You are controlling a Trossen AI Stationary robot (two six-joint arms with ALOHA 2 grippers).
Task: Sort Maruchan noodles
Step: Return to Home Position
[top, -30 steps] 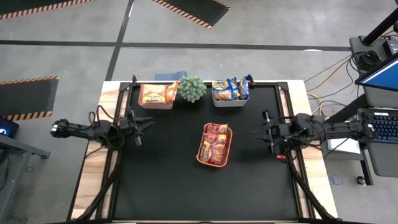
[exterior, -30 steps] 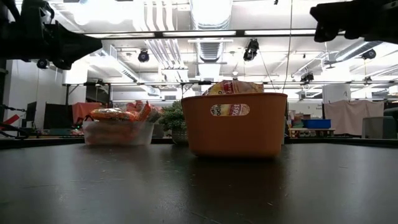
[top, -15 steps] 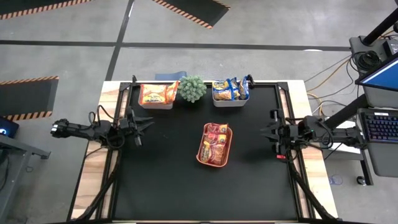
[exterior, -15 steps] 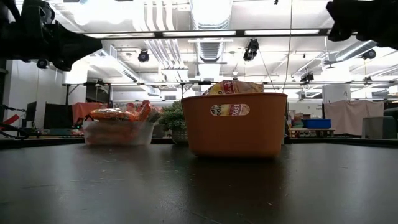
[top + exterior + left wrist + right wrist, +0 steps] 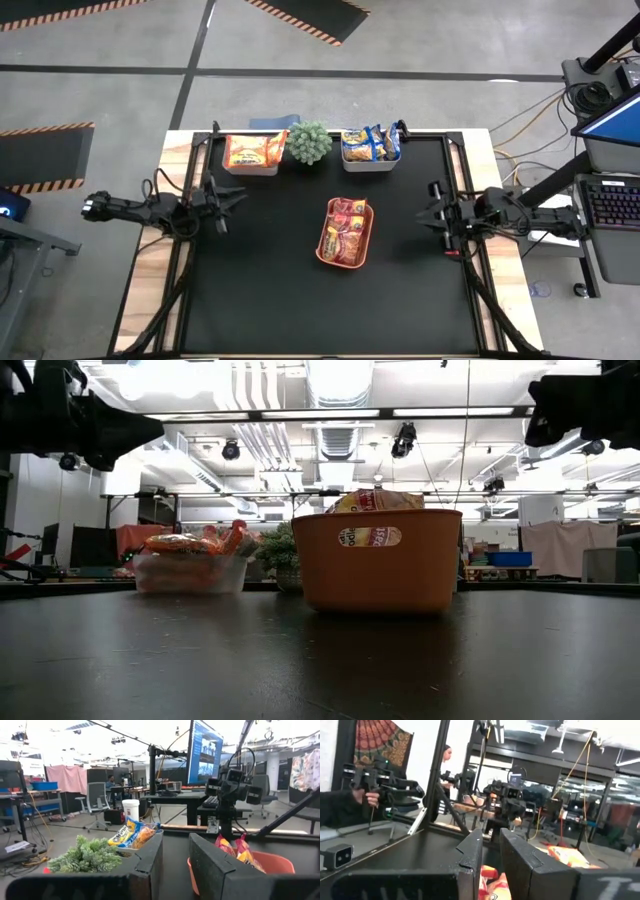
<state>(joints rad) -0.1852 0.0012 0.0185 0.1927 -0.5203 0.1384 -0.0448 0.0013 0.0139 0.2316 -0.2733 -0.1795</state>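
The Maruchan noodles lie in two containers. Dark red packets [image 5: 345, 228] fill the orange tray [image 5: 324, 250] at mid-table. Orange packets [image 5: 252, 150] sit in the far-left clear bin [image 5: 250, 170]. Yellow-and-blue packets [image 5: 368, 143] stand in the far-right bin [image 5: 370, 166]. My left gripper [image 5: 240, 198] hovers at the table's left edge, pointing level across the table. Its fingers [image 5: 145, 862] stand narrowly open with nothing between them. My right gripper [image 5: 420, 214] hovers at the right edge, facing it. Its fingers [image 5: 470, 855] are also a little apart and hold nothing.
A small green plant [image 5: 309, 142] stands between the two far bins. People [image 5: 365, 795] are in the room beyond the table's left side. A desk with a keyboard and monitor [image 5: 610, 200] is to the right. Bare black tabletop [image 5: 270, 290] spreads across the near half.
My right gripper has drawn back toward the table's right edge and sunk a little, its fingers as far apart as before. My left gripper and all the packets have stayed where they were.
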